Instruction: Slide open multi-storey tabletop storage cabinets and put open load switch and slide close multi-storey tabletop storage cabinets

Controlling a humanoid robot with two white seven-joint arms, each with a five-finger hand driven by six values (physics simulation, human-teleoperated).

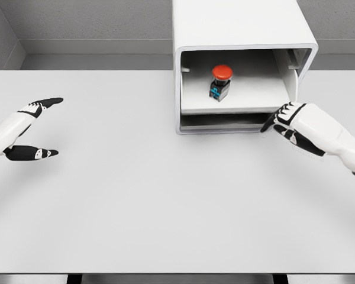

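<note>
At the left edge of the frame the left hand (pixel 32 127) hovers over the white surface (pixel 136 201), fingers spread and holding nothing. Upper centre-right stands the white storage cabinet (pixel 242 35), its drawer (pixel 236 106) slid open. The load switch (pixel 220 82), with a red button cap, stands upright on the drawer floor. Right of centre, the right hand (pixel 287 123) reaches the drawer's front right corner, fingers loosely extended, gripping nothing; the switch lies up and left of it, apart.

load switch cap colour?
Red cap on the load switch, over a black and blue body, sitting in the cabinet. Head view shows it best.
</note>
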